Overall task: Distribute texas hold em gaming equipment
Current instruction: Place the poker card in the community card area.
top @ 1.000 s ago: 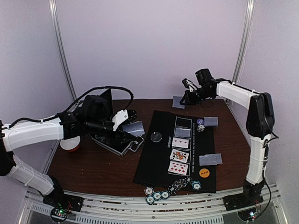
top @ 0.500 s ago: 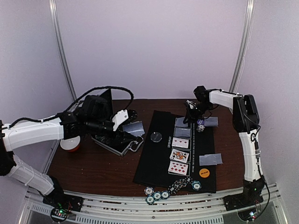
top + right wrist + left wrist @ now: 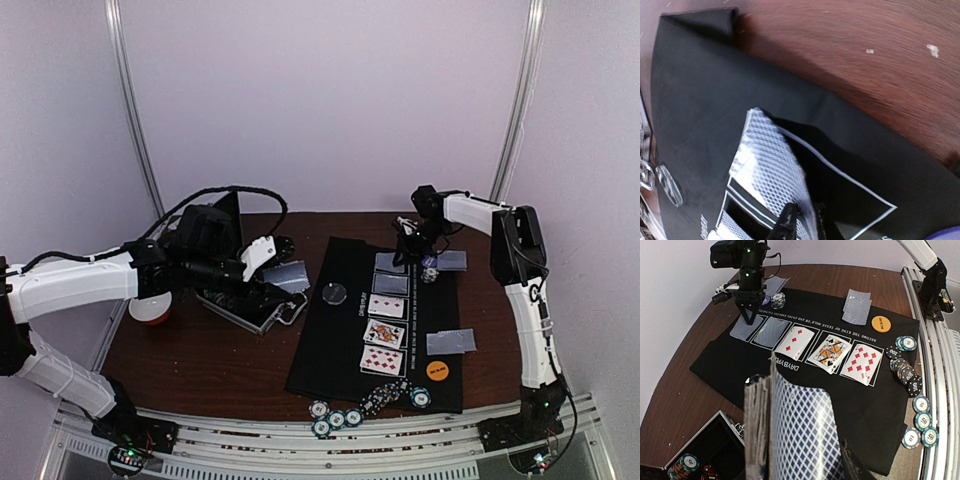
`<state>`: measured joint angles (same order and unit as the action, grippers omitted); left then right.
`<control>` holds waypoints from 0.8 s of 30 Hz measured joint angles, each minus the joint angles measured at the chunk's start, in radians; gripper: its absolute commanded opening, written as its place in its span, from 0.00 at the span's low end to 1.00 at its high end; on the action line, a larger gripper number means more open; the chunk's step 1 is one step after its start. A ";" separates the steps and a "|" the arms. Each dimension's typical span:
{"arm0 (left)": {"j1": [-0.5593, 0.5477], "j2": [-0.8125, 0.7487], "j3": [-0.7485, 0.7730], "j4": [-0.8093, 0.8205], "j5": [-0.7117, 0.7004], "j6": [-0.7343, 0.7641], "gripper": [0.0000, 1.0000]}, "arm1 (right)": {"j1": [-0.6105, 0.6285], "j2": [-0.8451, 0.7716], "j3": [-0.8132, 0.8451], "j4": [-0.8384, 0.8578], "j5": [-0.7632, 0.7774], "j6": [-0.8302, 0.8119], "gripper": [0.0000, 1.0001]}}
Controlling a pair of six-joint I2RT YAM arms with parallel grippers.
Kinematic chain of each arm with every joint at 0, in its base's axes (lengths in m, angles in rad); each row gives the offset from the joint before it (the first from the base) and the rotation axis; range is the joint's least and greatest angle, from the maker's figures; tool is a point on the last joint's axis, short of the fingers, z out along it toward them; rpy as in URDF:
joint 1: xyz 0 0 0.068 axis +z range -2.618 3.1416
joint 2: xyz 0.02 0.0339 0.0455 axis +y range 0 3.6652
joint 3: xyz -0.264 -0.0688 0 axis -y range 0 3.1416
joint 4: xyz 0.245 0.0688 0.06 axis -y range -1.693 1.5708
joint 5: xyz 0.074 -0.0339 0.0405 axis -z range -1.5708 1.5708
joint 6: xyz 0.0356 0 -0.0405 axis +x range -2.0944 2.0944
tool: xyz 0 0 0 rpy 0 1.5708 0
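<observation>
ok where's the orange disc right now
Top view: the orange disc lies on the black mat's near right corner, between the face-down cards and a teal chip.

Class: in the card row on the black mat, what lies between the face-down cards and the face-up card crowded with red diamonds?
Two face-up cards: a diamonds card with few pips and a court card, clearest in the left wrist view.
</observation>
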<state>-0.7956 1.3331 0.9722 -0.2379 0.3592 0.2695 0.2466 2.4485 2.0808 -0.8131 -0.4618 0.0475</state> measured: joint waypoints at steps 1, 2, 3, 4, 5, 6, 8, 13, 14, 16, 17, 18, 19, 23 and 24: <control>0.000 0.000 0.000 0.000 0.000 0.000 0.41 | 0.000 0.000 0.004 -0.002 0.009 -0.001 0.23; 0.000 0.001 0.000 0.000 0.000 0.000 0.41 | 0.000 0.000 0.006 -0.002 0.014 0.001 0.24; 0.000 0.001 0.000 0.000 0.000 0.000 0.41 | 0.000 0.000 0.008 -0.002 0.029 -0.003 0.26; 0.000 0.001 0.000 0.000 0.000 0.000 0.41 | 0.001 0.000 0.010 -0.002 0.037 -0.003 0.27; 0.000 0.001 0.000 0.000 0.000 0.000 0.41 | 0.002 0.000 0.011 -0.001 0.044 -0.005 0.29; 0.000 0.002 0.000 0.000 0.000 0.000 0.41 | 0.003 0.000 0.013 -0.001 0.056 -0.008 0.31; 0.000 0.003 0.000 0.000 0.000 0.000 0.41 | 0.008 0.000 0.024 -0.003 0.091 -0.019 0.38; 0.000 0.020 0.000 -0.003 0.014 -0.003 0.42 | 0.014 -0.008 0.035 -0.008 0.211 -0.033 0.66; 0.000 0.023 0.000 -0.005 0.019 -0.007 0.42 | 0.018 -0.014 0.036 -0.010 0.240 -0.041 0.73; 0.000 0.024 0.000 -0.008 0.024 -0.024 0.42 | 0.022 -0.031 0.036 -0.018 0.286 -0.043 0.88; 0.000 0.023 0.000 -0.005 0.024 -0.041 0.41 | 0.024 -0.046 0.035 -0.020 0.307 -0.054 0.97; 0.000 0.021 -0.002 0.001 0.022 -0.058 0.41 | 0.027 -0.062 0.035 -0.023 0.323 -0.047 1.00; 0.000 0.018 -0.009 0.012 0.018 -0.079 0.41 | 0.032 -0.085 0.032 -0.022 0.337 -0.051 1.00; -0.006 -0.025 -0.110 0.074 -0.018 -0.189 0.41 | 0.072 -0.211 0.027 -0.015 0.393 -0.069 1.00; -0.012 -0.037 -0.149 0.097 -0.035 -0.219 0.41 | 0.084 -0.239 0.027 -0.012 0.403 -0.071 1.00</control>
<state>-0.8074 1.2957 0.8234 -0.1410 0.3237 0.0509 0.3305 2.2093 2.1078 -0.8249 -0.0586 -0.0231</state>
